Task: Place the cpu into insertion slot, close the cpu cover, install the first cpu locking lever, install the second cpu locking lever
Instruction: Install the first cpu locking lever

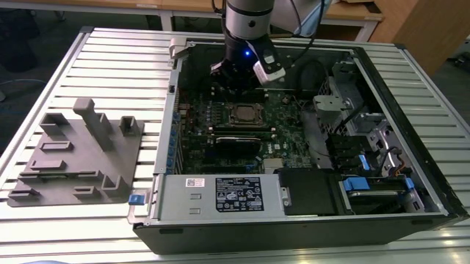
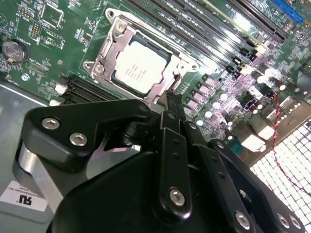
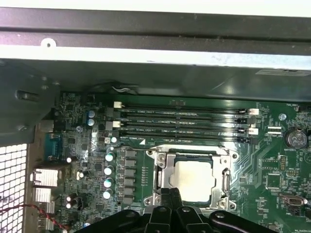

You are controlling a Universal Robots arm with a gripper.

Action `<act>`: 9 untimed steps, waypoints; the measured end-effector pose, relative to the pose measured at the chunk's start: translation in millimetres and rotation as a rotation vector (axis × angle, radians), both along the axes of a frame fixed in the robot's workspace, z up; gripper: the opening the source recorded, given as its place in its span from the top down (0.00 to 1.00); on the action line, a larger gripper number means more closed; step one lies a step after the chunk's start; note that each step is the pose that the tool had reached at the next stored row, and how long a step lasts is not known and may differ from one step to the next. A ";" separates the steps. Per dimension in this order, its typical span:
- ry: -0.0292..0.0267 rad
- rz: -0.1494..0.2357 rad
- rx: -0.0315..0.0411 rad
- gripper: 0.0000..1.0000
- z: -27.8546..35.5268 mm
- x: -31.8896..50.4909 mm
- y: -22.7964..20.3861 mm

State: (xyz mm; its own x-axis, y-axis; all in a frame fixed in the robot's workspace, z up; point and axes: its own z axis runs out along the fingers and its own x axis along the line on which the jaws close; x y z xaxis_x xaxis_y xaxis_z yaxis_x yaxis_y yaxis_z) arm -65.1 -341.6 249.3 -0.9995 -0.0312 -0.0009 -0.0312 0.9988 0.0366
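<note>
Right now I have the arm dropping almost straight down from the top of the exterior view into the open case. The case lies on its side on the slatted surface. The wrist sits low inside the case, over the far part of the board, and points almost straight down.

In both wrist views the fingers look pressed together into one narrow black tip, with no gap I can make out. That tip hangs right at the edge of the slot's metal frame. I cannot tell whether it touches the frame or only hovers just above it.

The cpu is already seated in the slot, flat, with its pale metal top facing up. The cover lies down over it, and the chip shows through the cover's square window. I cannot tell from these views whether the locking levers are latched.

A grey fixture sits on the surface well apart from the case, toward the exterior view's left.
</note>
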 end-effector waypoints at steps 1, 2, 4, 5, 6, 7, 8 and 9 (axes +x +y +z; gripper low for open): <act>0.0000 0.000 0.0001 0.89 -0.2 -1.6 0.0; 0.0000 0.000 0.0000 0.89 -0.4 -4.0 0.0; -0.0001 0.000 0.0000 0.89 -0.9 -9.6 0.0; 0.0000 0.000 0.0000 0.89 -1.1 -13.3 0.0; -0.0001 0.000 0.0001 0.89 -1.4 -17.4 0.0; -0.0001 0.000 0.0001 0.89 -1.6 -21.4 0.0; 0.0000 0.000 -0.0001 0.89 -1.7 -25.1 0.0; 0.0000 0.000 0.0000 0.89 -1.9 -27.7 0.0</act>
State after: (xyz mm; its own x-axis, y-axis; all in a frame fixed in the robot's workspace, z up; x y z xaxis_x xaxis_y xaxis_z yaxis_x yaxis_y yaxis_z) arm -92.9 -341.6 247.4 -0.9995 -0.0314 -0.0009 -0.0314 0.9988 0.0366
